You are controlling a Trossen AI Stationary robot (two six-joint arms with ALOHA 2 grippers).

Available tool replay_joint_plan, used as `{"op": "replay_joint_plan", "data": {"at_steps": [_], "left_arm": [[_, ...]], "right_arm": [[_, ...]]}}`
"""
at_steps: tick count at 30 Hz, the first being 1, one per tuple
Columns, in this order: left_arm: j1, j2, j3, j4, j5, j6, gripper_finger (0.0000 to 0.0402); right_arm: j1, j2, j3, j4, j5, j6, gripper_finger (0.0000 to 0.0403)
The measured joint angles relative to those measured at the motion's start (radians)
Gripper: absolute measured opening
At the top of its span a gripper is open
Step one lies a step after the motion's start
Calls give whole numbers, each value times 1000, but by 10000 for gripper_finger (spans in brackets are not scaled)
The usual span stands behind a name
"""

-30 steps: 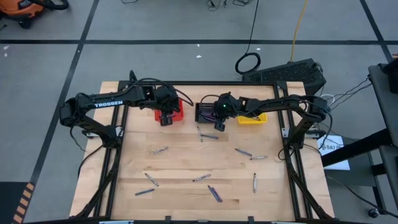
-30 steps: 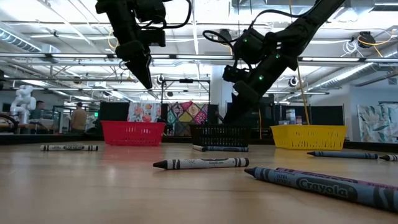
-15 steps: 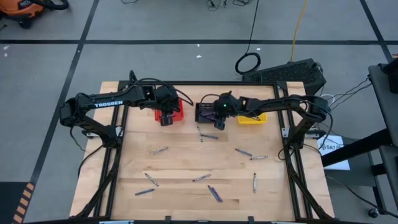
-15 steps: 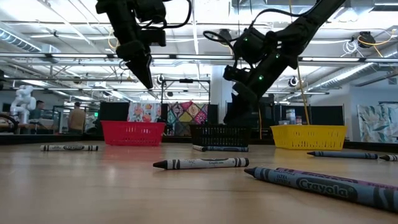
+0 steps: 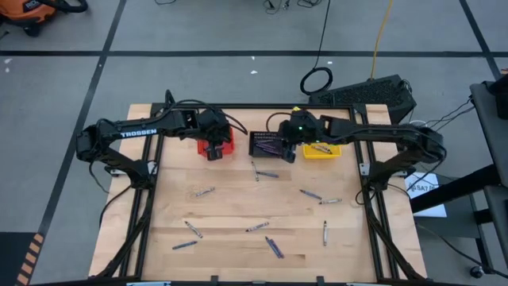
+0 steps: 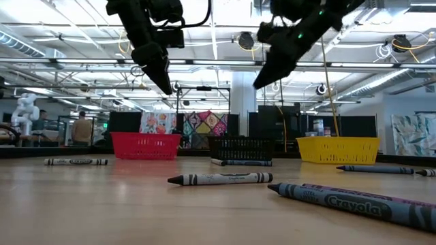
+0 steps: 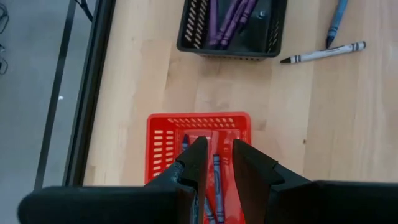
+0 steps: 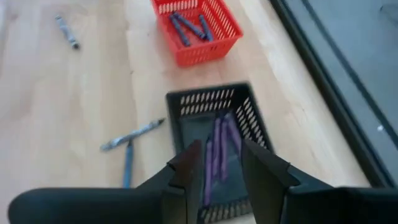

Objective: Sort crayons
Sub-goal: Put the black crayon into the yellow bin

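Along the table's far edge, left to right: red basket (image 5: 216, 148) holding blue crayons (image 7: 217, 173), left gripper (image 7: 215, 163) above it, fingers narrowly parted, empty; black basket (image 5: 264, 144) holding purple crayons (image 8: 218, 149), right gripper (image 8: 219, 163) above it, fingers apart, empty; yellow basket (image 5: 321, 150). Loose crayons (image 5: 264, 174) scattered across the table (image 5: 238, 208).

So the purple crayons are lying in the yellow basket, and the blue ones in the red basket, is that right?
Not quite. The purple crayons lie in the black basket, not the yellow one; the left wrist view shows this. The blue crayons are in the red basket, as you said.
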Motion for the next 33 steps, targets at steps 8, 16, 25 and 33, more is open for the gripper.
{"op": "replay_joint_plan", "data": {"at_steps": [8, 16, 25, 33], "left_arm": [[-54, 0, 0, 1, 59, 39, 73], [-119, 86, 0, 12, 118, 230, 73], [-151, 215, 0, 104, 121, 547, 73], [-158, 277, 0, 271, 122, 743, 73]], "right_arm": [[59, -148, 10, -225, -1, 118, 98], [110, -222, 9, -388, -3, 220, 98], [132, -219, 9, -414, -3, 230, 98], [132, -220, 9, -414, -3, 226, 98]]}}
